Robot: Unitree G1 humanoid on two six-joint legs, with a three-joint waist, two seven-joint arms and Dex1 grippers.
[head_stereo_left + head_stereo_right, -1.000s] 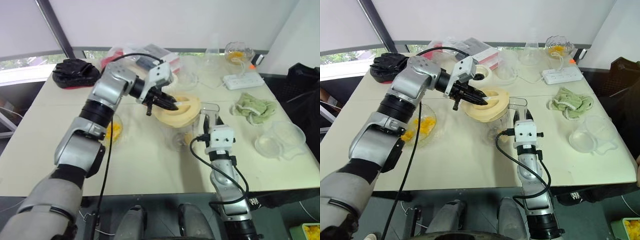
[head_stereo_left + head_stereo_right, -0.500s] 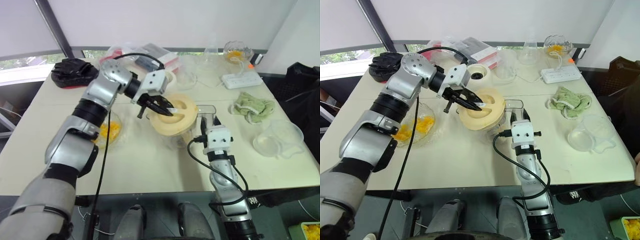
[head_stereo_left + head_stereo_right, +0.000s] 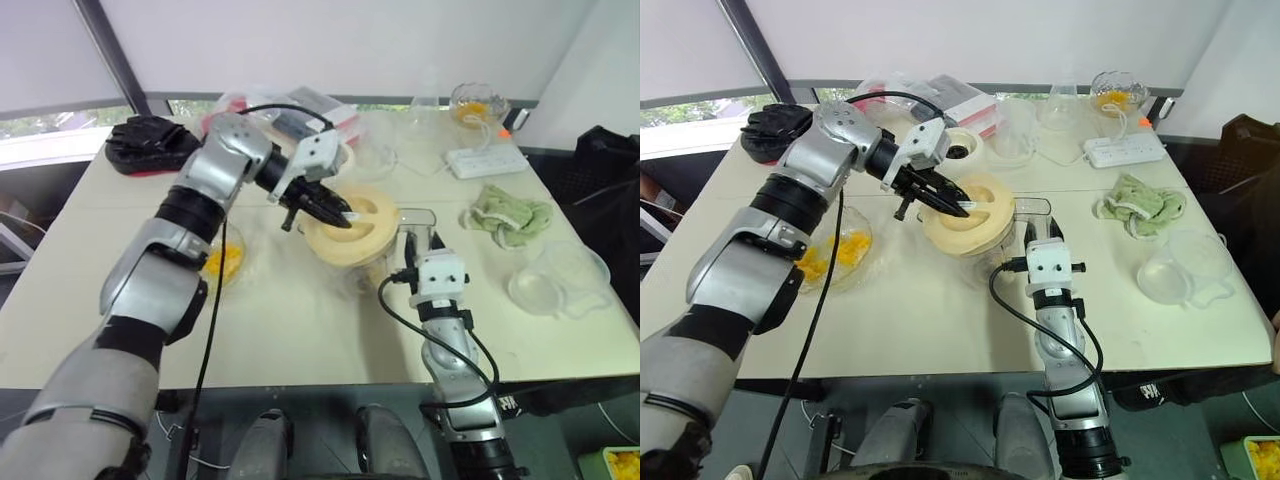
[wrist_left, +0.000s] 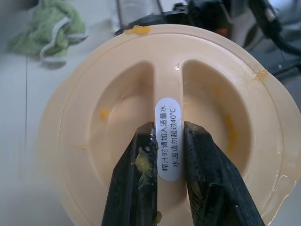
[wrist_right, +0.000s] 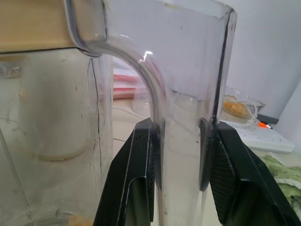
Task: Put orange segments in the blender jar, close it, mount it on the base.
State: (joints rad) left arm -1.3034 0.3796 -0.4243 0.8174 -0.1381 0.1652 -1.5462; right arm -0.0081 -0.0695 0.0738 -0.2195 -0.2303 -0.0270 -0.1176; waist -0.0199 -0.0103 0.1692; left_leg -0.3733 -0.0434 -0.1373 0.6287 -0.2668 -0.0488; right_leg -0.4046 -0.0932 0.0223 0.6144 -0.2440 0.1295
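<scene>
1. Sitting toward the left edge of the table (image 3: pixel 300 330), a shallow clear bowl (image 3: pixel 840 255) holds loose orange segments (image 3: pixel 825 260).
2. Behind it, near the far edge, stands the cream-white base (image 3: pixel 958 148) with its dark socket facing up.
3. Around the middle of the table, the left gripper (image 4: pixel 165 155) pinches the raised centre ridge of the cream lid (image 4: pixel 94 141) — fingers narrow, with pulp smeared on them — and the lid lies tilted over the mouth of the blender jar (image 5: pixel 47 141).
4. Just right of that, the right gripper (image 5: pixel 181 150) clamps the jar's clear handle (image 5: pixel 188 117) between both fingers.
5. A green cloth (image 3: pixel 510 220) lies toward the right edge, an empty clear tub (image 3: pixel 555 280) in front of it.
</scene>
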